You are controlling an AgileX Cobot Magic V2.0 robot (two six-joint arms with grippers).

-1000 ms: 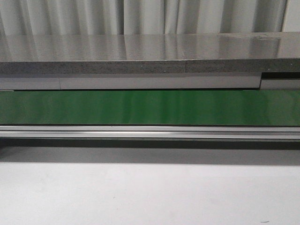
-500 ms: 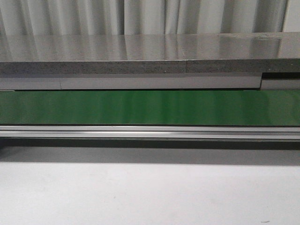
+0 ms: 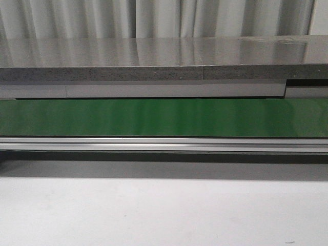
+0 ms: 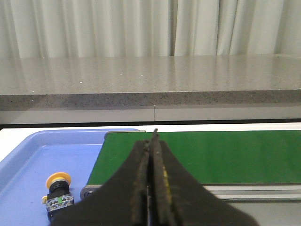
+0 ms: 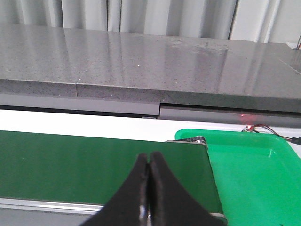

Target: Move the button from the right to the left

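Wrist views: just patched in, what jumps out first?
The green conveyor belt runs across the scene below a grey stone counter. In the left wrist view, the button lies in a blue tray off the belt's end. A green tray sits at the other end; both grippers, left and right, are shut and empty.

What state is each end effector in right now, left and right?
Left end effector: closed, holding nothing; the button lies in the blue tray.
Right end effector: closed, holding nothing.
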